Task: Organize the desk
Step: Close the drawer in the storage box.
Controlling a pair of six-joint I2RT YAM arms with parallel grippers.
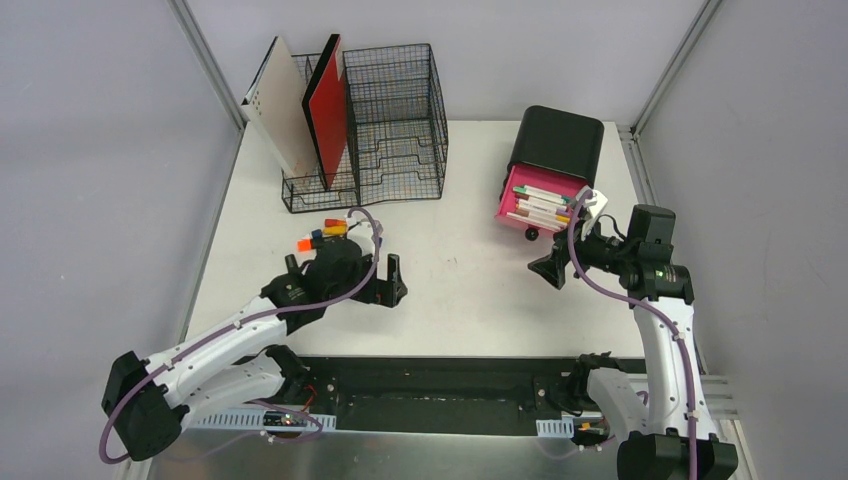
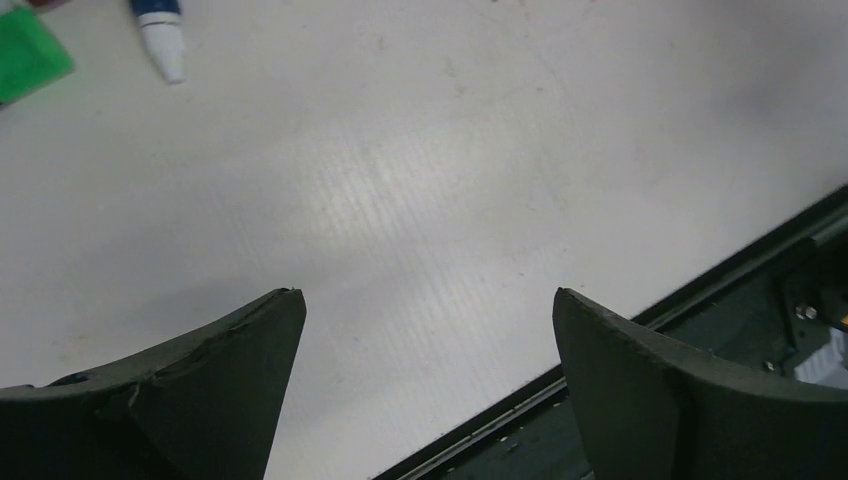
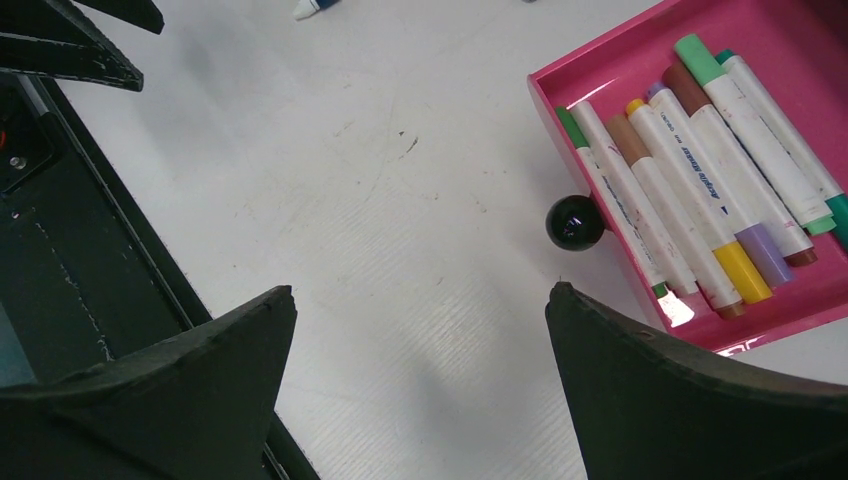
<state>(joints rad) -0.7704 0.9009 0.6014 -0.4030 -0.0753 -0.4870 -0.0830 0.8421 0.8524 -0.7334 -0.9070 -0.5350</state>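
Observation:
The desk [image 1: 470, 200] is a white tabletop with a black strip along its front. My left gripper [image 1: 390, 283] hovers low over its near middle, open, with only bare desk [image 2: 450, 150] between the fingers [image 2: 240, 350]. My right gripper [image 1: 548, 270] is open too, near the front of an open pink drawer [image 1: 515, 195]. In the right wrist view the drawer [image 3: 600, 60] holds several markers [image 3: 690, 170], and its black knob [image 3: 575, 222] lies just beyond my right fingertip [image 3: 600, 340]. Neither gripper holds anything.
A black wire-mesh organizer [image 1: 395, 120] holding a beige board [image 1: 285, 105] and a red folder [image 1: 328, 110] stands at the back left. The black box [image 1: 557, 140] sits over the pink drawer. Loose coloured markers [image 1: 322, 235] lie behind my left arm; one blue-and-white marker [image 2: 160, 35] and a green piece [image 2: 25, 60] show in the left wrist view.

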